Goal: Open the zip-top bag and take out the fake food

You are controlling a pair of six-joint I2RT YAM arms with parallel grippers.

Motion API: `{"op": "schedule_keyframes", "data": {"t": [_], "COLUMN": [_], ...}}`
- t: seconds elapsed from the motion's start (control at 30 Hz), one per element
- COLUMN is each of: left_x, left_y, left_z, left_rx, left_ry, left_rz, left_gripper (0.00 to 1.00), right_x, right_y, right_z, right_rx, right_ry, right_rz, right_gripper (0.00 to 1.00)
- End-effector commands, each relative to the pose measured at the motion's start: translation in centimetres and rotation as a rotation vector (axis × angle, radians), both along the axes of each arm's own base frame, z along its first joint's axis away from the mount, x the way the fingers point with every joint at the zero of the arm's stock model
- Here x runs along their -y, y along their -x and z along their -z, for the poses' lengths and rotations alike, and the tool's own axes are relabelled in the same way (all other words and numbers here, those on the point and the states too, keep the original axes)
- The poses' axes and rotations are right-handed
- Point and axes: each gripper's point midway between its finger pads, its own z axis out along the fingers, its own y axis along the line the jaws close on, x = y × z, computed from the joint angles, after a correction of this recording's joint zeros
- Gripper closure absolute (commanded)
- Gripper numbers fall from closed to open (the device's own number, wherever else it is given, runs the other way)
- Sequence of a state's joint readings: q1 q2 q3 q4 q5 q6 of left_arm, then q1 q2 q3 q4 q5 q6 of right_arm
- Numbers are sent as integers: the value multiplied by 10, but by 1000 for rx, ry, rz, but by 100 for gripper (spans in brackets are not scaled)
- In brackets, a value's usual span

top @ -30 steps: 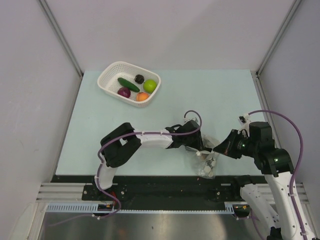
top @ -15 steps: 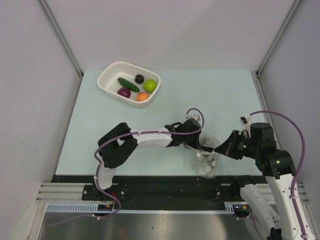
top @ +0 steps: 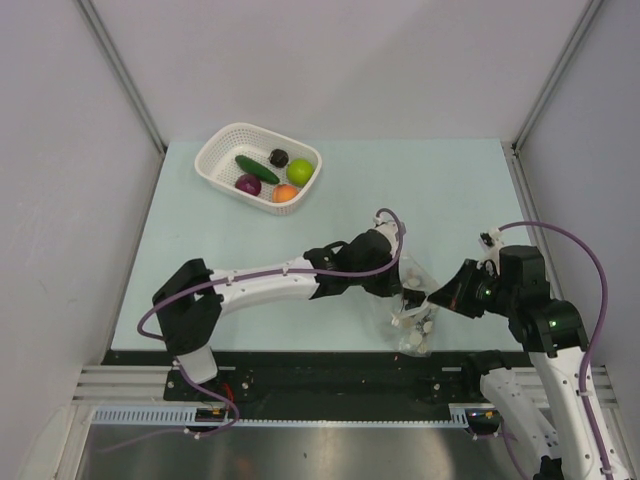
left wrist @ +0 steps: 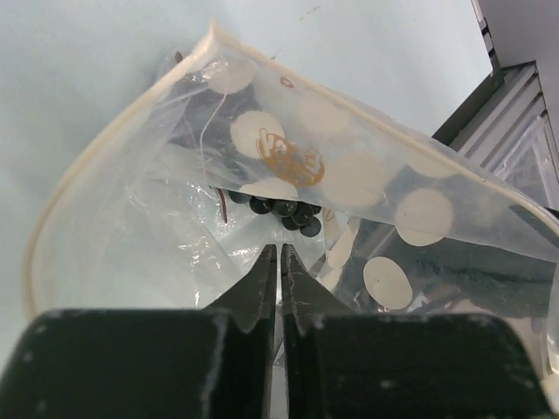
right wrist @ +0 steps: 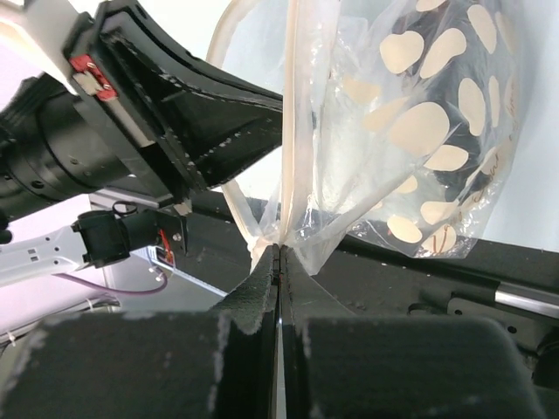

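The zip-top bag (top: 413,325) hangs near the table's front edge, its mouth spread open. My right gripper (right wrist: 279,248) is shut on the bag's rim and holds it up; in the top view this gripper (top: 431,298) is to the right of the bag. My left gripper (left wrist: 279,249) is shut, with its tips inside the open mouth of the bag (left wrist: 131,218). A bunch of dark grapes (left wrist: 284,209) lies inside the bag just beyond those tips. The dotted panel (right wrist: 437,131) faces the right wrist camera.
A white perforated basket (top: 215,150) at the back left holds a cucumber (top: 257,168), a lime-green ball (top: 300,171), an orange fruit (top: 286,193), a purple onion piece (top: 248,184) and a dark piece (top: 278,157). The table's front rail (top: 330,360) lies just below the bag.
My left arm has risen and its gripper has shut at the bag's mouth. The right gripper has held the bag's rim in place.
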State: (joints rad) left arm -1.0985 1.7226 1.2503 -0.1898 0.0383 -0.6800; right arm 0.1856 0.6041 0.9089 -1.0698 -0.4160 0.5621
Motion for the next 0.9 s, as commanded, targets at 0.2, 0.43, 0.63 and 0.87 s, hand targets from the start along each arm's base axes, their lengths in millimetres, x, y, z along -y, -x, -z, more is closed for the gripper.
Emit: {"op": "schedule_keyframes", "data": {"t": [0.2,0.43,0.63,0.87], "left_x": [3,-33,-50,-45], "left_y": [-16,-36,-37,-20], "left_z": [-11,-38,-54,-19], "left_rx": [-11,27,60,-36], "left_ry": [46,36,45,5], "left_rz": [-28,-121,-154,-84], "left_gripper": [85,82,78,73], "right_x": [-36,-77,-96,-75], "right_y": [-29,-55,-56,-42], "right_z": [-33,-83,-100,-50], "right_rx": [48,108,128,67], "right_ry": [-209,-320,-398,-285], "right_rz": [-82,-197,-236,-181], "right_gripper": [100,100,100,100]}}
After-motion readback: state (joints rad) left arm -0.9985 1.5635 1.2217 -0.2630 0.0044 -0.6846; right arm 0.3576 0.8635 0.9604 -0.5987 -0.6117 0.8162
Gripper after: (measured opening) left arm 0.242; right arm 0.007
